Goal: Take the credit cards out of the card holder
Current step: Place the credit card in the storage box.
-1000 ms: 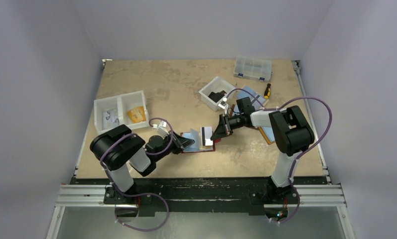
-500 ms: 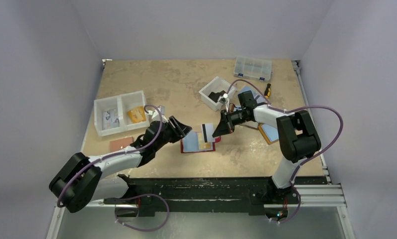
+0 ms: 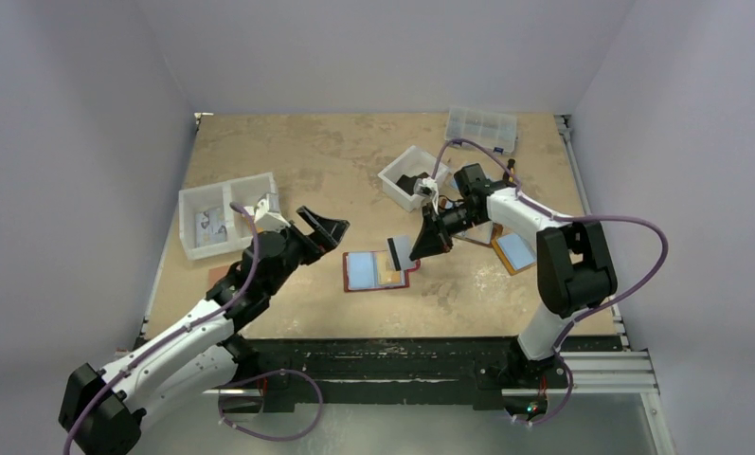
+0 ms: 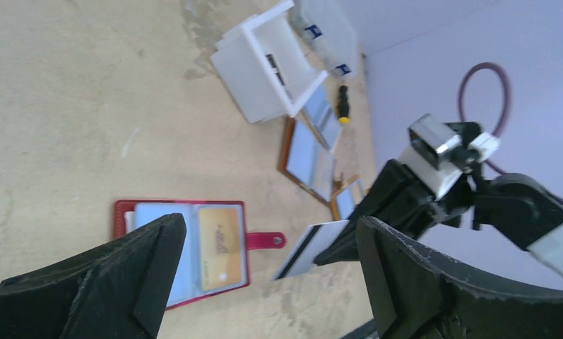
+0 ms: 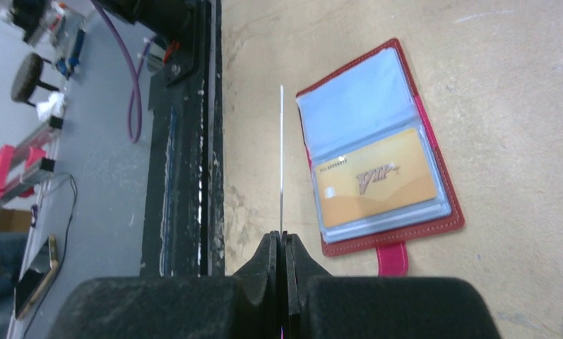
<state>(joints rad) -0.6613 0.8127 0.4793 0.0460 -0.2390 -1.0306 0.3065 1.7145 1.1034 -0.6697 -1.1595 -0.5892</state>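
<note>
The card holder (image 3: 375, 288), dark red, lies open and flat on the table, showing a light blue page and a gold card (image 5: 374, 183). Its pink strap tab (image 4: 264, 241) points toward the right arm. My right gripper (image 3: 421, 245) hovers just right of it, shut on a pale grey-white credit card (image 3: 399, 252) with a black stripe. The right wrist view shows that card (image 5: 281, 155) edge-on, clear of the holder (image 5: 405, 233). My left gripper (image 3: 322, 228) is open and empty, raised to the left of the holder (image 4: 119, 219).
A white two-compartment bin (image 3: 229, 213) stands at the left and a small white bin (image 3: 413, 175) sits behind the holder. A clear organiser box (image 3: 482, 128) and a screwdriver (image 3: 509, 171) are at the back right. Brown fold-out holders (image 3: 511, 251) lie under the right arm.
My left gripper has opened, let go of the holder's left edge and risen up and to the left. My right gripper has lifted the card slightly, away from the holder.
</note>
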